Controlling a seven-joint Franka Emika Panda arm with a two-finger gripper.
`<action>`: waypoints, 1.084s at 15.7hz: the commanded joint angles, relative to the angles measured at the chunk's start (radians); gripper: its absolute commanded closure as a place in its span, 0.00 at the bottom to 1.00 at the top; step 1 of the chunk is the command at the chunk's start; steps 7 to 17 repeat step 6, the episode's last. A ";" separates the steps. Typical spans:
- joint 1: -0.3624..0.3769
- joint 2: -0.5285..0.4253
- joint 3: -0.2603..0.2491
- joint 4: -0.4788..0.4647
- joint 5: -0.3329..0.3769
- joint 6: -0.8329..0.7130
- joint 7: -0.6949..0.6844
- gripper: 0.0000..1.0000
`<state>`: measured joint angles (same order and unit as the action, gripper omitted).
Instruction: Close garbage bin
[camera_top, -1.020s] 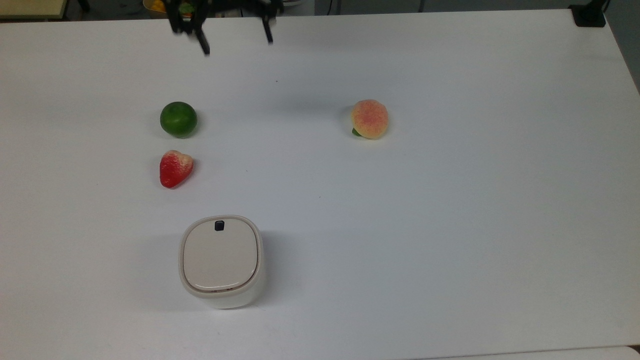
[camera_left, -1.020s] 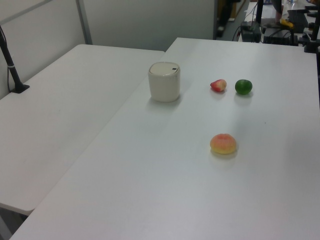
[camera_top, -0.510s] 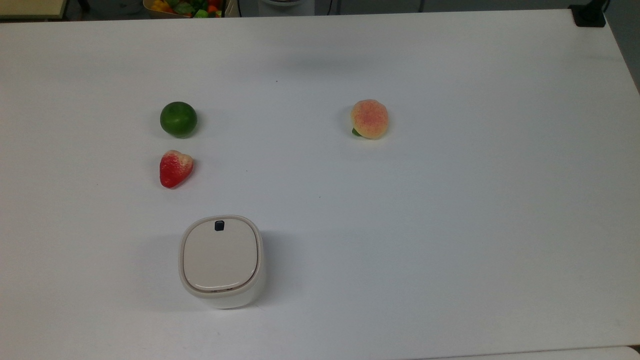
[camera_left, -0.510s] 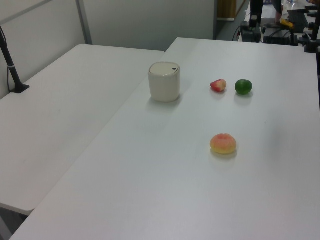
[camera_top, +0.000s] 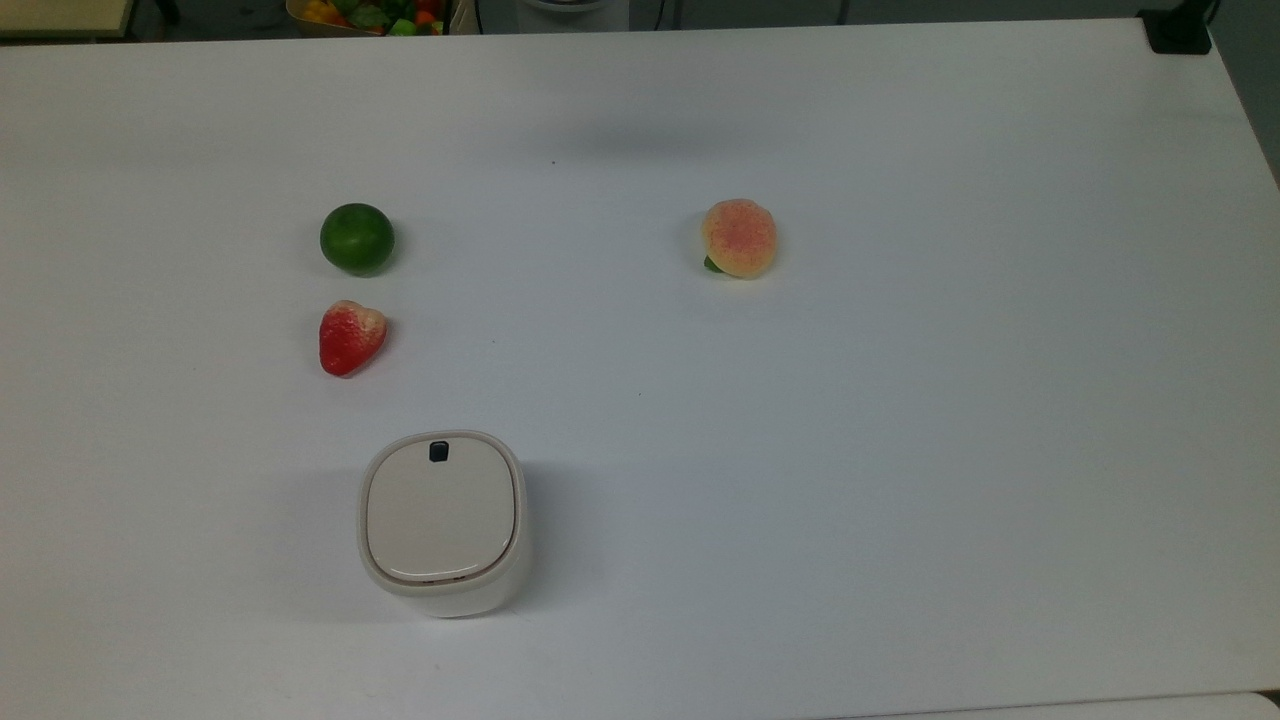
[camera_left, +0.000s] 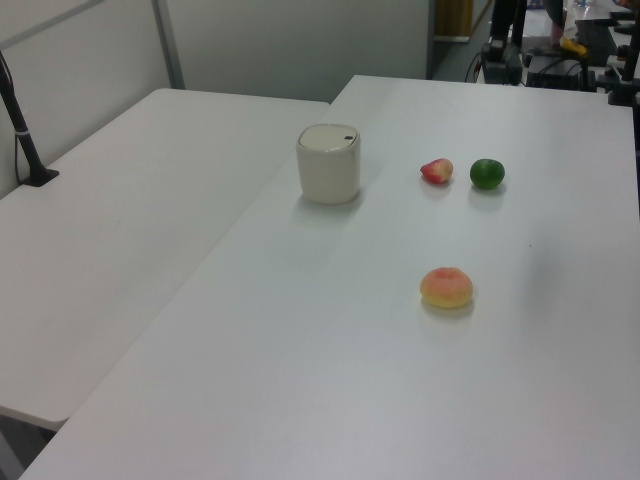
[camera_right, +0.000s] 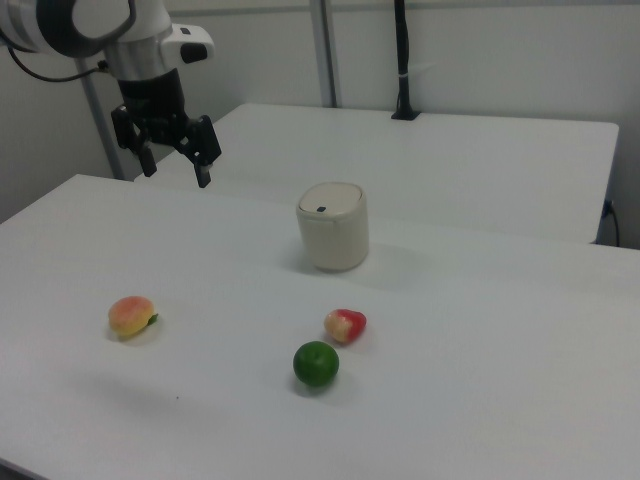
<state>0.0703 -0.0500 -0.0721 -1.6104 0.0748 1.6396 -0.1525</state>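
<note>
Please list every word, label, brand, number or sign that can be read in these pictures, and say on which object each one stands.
There is no readable text.
The garbage bin: plain lid with a small black button, no lettering.
The lime, strawberry and peach: unmarked.
The robot arm and its open hand: no legible label.

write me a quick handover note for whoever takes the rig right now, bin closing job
Gripper: open, holding nothing, raised high above the table near the right view's left edge, well away from the bin.
Garbage bin: upright on the table, toward the top view's lower left. Its beige lid lies flat in the rim, black button facing the strawberry.
Others: lime beyond the strawberry, peach off to the top view's right; all apart from the bin.
Done: the lid looks shut in all three views.
Left: nothing apparent; perhaps check the lid is latched.
</note>
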 joint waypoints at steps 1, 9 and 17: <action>0.009 -0.030 0.002 -0.056 -0.020 0.057 0.024 0.00; 0.013 -0.021 0.002 -0.052 -0.021 0.052 0.025 0.00; 0.013 -0.021 0.002 -0.052 -0.021 0.052 0.025 0.00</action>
